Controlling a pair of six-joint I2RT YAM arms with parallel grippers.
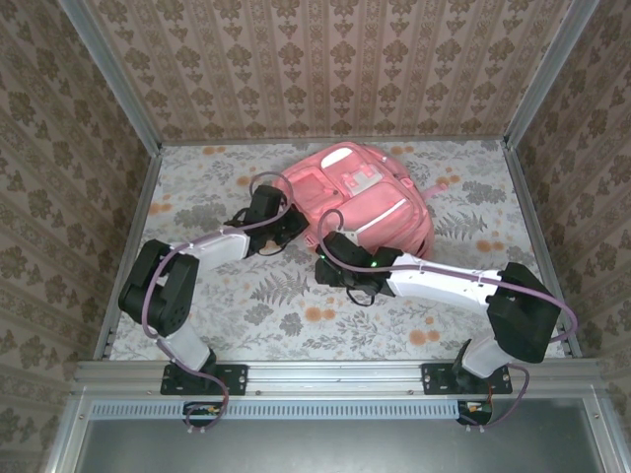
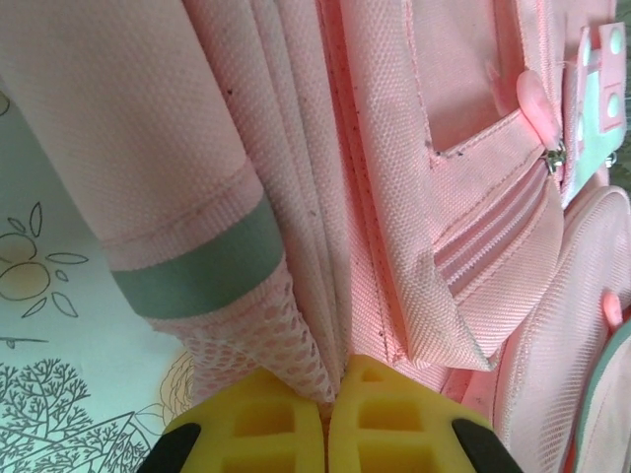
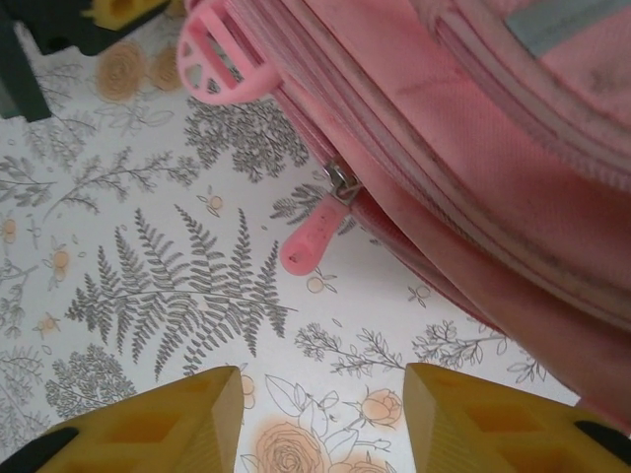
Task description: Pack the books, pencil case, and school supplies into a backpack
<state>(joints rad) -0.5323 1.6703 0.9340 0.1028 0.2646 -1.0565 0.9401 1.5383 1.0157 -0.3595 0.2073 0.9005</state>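
**One arm pins the bag, the other lines up on the zipper**

The pink backpack [image 1: 367,192] lies front-up toward the far edge of the table [image 1: 212,315], near the middle. The left gripper [image 2: 327,399] has its yellow fingers pressed together on the edge of the backpack's mesh pocket [image 2: 261,350], pinching the fabric at the bag's left side. The right gripper [image 3: 320,379] hangs at the bag's near side with its fingers partly open and nothing between them. A pink zipper pull [image 3: 314,244] hangs just ahead of it from the bag's zipper. To my eye the zipper is the job in hand. The right arm should ease forward, centre the pull between its fingers and close firmly. It should then draw along the seam while the left holds the fabric taut, or the bag will slide.
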